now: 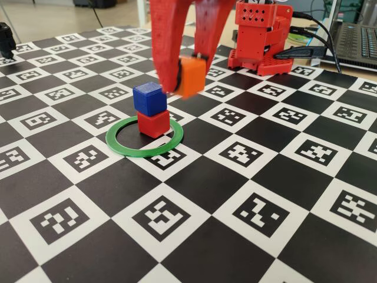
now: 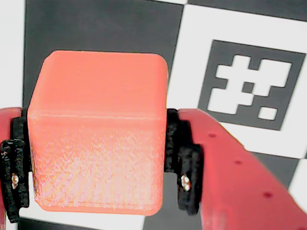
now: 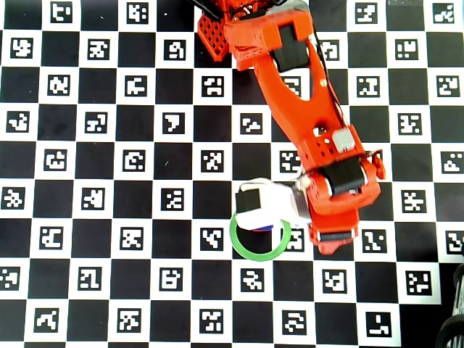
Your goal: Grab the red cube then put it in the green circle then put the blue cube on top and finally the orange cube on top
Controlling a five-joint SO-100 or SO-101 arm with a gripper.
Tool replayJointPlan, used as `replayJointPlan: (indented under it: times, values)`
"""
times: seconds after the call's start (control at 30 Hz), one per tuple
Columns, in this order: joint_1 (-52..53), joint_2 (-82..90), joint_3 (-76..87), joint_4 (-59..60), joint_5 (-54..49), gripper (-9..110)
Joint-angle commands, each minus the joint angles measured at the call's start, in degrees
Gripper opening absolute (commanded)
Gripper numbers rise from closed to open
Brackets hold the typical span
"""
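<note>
In the fixed view the red cube (image 1: pixel 154 124) stands inside the green circle (image 1: pixel 144 137), and the blue cube (image 1: pixel 149 98) sits on top of it, turned slightly. My red gripper (image 1: pixel 187 79) hangs just right of and a little above the blue cube, shut on the orange cube (image 1: pixel 191 75). The wrist view shows the orange cube (image 2: pixel 96 129) clamped between my gripper's (image 2: pixel 98 163) black pads (image 2: pixel 184 167), clear of the mat. From overhead, the arm (image 3: pixel 319 145) and its white camera block cover the stack; the green circle (image 3: pixel 261 257) shows partly, with a sliver of the blue cube (image 3: pixel 265 229).
A checkerboard mat (image 1: pixel 194 183) with printed markers covers the table. The arm's red base (image 1: pixel 262 35) stands at the back right, with cables and a laptop (image 1: pixel 356 41) beyond it. A black object (image 1: pixel 6 38) sits at the far left edge.
</note>
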Motion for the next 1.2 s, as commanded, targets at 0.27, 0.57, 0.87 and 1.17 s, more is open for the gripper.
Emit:
replayJointPlan:
  times: [0.27,0.57,0.87,1.17]
  values:
    - [8.1,9.5,4.2,1.4,-4.1,9]
    - [12.1,4.8,2.8,1.2,-5.6,9]
    - [11.6,3.7,3.7,-0.6,-4.0,9]
    - [11.7,3.1,7.3,-4.2,-3.1,9]
